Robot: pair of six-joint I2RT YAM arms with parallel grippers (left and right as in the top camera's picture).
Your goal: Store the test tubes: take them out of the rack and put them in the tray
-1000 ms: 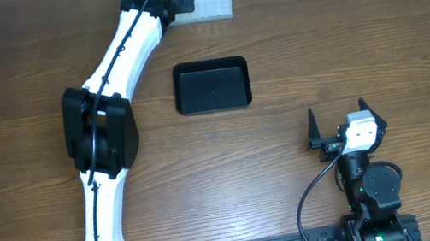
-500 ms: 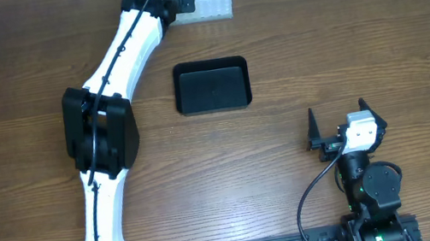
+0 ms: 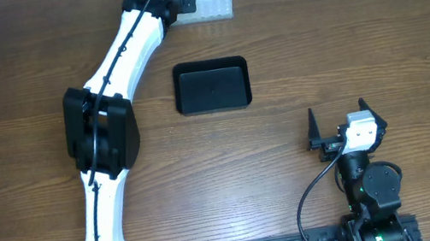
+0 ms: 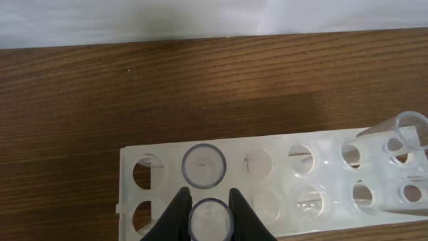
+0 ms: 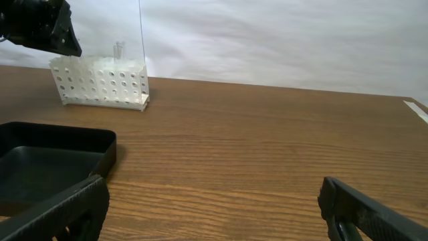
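The clear plastic rack [image 3: 209,2] stands at the table's far edge, and the black tray [image 3: 211,85] lies empty nearer the middle. My left gripper [image 4: 209,204] hangs over the rack's end, its fingers [image 4: 179,209] pressed on either side of a test tube [image 4: 210,219] that stands in a hole; it looks shut on the tube. A second tube [image 4: 204,165] sits in the neighbouring hole. A third tube [image 4: 408,130] leans at the rack's other end. My right gripper [image 3: 336,106] stands open and holds nothing near the front right, far from the rack [image 5: 100,84].
A white wall runs right behind the rack. Bare wooden tabletop [image 3: 356,29] surrounds the tray [image 5: 47,161]. The long white left arm [image 3: 117,75] stretches diagonally across the table's left half.
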